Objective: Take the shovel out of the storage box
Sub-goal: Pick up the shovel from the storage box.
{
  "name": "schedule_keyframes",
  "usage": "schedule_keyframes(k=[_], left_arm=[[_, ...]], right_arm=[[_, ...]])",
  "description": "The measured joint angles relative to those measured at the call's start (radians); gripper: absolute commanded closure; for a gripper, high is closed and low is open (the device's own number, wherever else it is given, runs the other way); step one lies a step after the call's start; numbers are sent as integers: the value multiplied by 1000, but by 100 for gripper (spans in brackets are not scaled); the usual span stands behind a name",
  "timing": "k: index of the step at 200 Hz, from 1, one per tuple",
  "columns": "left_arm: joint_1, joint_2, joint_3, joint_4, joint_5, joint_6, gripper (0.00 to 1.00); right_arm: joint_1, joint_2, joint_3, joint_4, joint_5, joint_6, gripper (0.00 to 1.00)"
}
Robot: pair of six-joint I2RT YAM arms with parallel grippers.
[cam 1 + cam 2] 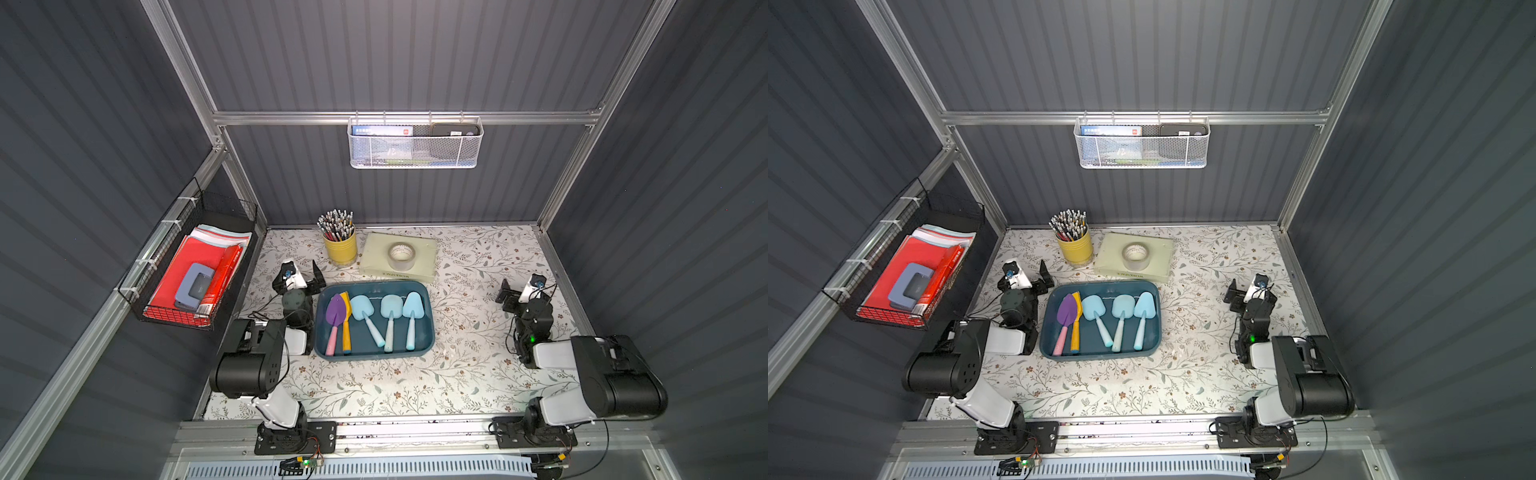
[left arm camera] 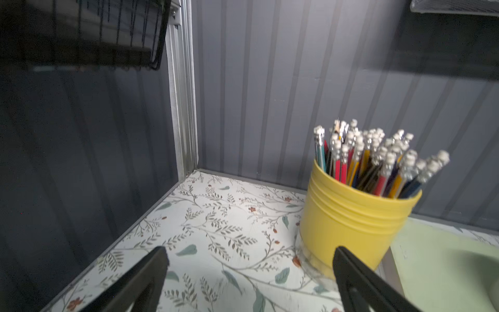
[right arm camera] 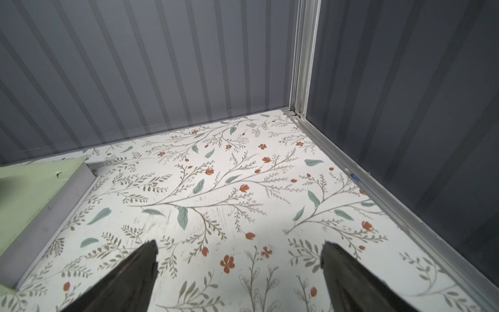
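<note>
You are looking down on a floral-patterned table (image 1: 457, 374) inside a grey-walled booth. The storage box (image 1: 361, 341), a shallow teal-blue tray, sits on the table between your two arms, nearer the left one. Five toy shovels lie flat inside it, side by side, blades toward the back wall. There is a purple shovel (image 1: 334, 313) with a pink handle, a yellow shovel (image 1: 346, 332) touching it, and three light blue shovels (image 1: 365, 311) to their right. Your left gripper (image 2: 249, 255) is just beside the box's far left corner, jaws spread wide and holding nothing, aimed toward a yellow cup (image 2: 348, 224) full of pencils. Your right gripper (image 3: 240, 247) is well apart from the box on the right side of the table, jaws also wide and empty, above bare tabletop. Behind the box lies a pale green case (image 1: 415, 266) with a roll of tape (image 1: 402, 256) on it.
</note>
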State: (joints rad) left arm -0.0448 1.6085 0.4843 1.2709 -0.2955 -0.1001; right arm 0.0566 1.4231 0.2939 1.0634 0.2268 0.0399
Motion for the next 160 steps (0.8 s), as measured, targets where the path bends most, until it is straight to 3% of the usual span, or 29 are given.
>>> schedule_keyframes(k=[23,48,59,79,107,128,160], left_arm=[[0,-153,104,-176,-40,-35,1],[3,-213,375,-418,-6,-76,1],[3,-215,468,-487,43,-92,1],[5,-219,557,-583,156,-108,3],[-13,-158,755,-856,242,-122,9],[-101,-103,921,-1069,178,-93,9],[-283,-63,1054,-1371,107,-127,21]], right_arm=[[-14,-168,106,-177,23,61,1],[-59,-323,242,-359,64,216,1],[-83,-352,302,-440,69,285,12],[-128,-366,381,-568,4,359,26],[-122,-368,441,-758,-160,381,26],[-63,-391,467,-887,-201,370,23],[83,-433,495,-1011,-208,345,22]])
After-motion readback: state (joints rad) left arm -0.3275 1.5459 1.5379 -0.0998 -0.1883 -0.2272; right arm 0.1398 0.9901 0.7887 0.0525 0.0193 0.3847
